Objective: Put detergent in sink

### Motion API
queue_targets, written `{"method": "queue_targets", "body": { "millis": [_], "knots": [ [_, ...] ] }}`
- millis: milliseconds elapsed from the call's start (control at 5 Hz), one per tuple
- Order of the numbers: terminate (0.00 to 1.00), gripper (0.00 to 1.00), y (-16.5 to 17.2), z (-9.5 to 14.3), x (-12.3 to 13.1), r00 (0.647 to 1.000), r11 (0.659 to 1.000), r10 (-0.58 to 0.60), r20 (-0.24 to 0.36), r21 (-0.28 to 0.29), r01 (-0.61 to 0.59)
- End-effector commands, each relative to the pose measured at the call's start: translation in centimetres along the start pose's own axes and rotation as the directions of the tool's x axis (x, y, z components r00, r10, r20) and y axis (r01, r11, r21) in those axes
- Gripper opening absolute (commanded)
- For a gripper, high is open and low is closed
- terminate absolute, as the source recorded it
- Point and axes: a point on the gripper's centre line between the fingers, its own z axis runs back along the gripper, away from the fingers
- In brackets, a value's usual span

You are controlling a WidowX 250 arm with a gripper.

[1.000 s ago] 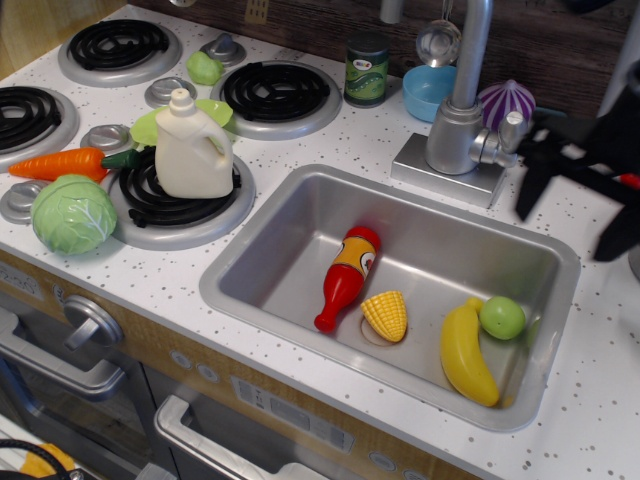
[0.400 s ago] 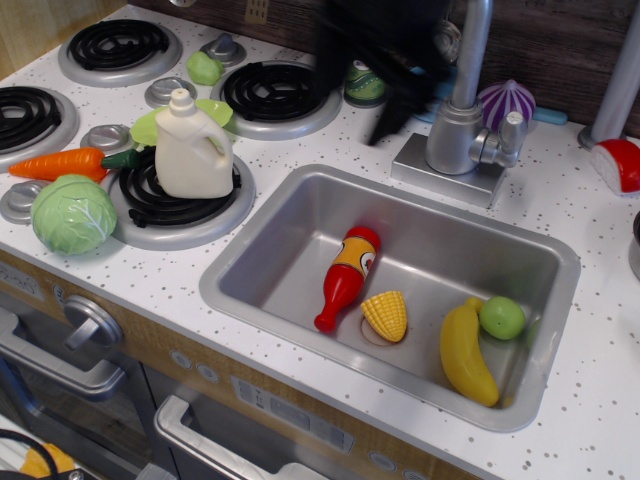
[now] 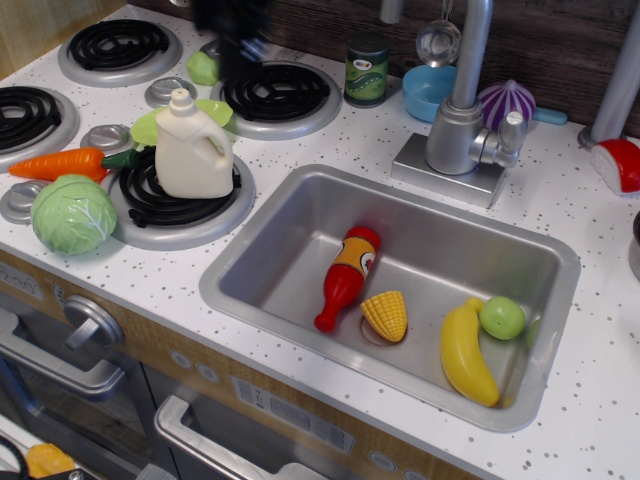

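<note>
Jaws too motion-blurred to read, cannot tell if spread or closed; gripper point(image 3: 232, 30) is a dark smear at the top edge over the back burners. Detergent point(image 3: 192, 147) stands upright just below the jaws on a front burner point(image 3: 180, 203), not touched. Sink point(image 3: 300, 215) sits well to the lower right of them, holding ketchup bottle point(image 3: 346, 277), corn point(image 3: 386, 315), banana point(image 3: 465, 356), green ball point(image 3: 502, 317).

Before me lie a ketchup bottle point(image 3: 346, 276), corn point(image 3: 386, 315), banana point(image 3: 465, 355), lime point(image 3: 502, 317), and on the worktop point(image 3: 330, 145) a cabbage point(image 3: 73, 213) and carrot point(image 3: 60, 163).
</note>
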Motion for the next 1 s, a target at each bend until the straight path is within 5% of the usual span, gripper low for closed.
{"method": "queue_targets", "body": {
  "millis": [0,600,800],
  "knots": [
    [0.00,1.00,2.2,-0.5,-1.7,0.985,0.987,-0.159,0.070,-0.001,0.160],
    [0.00,1.00,0.8,-5.4,-2.4,0.957,0.972,-0.227,0.180,-0.016,0.234],
    [0.00,1.00,1.2,-6.6,-2.6,0.950,0.956,-0.245,0.193,-0.114,0.270]
  ]
}}
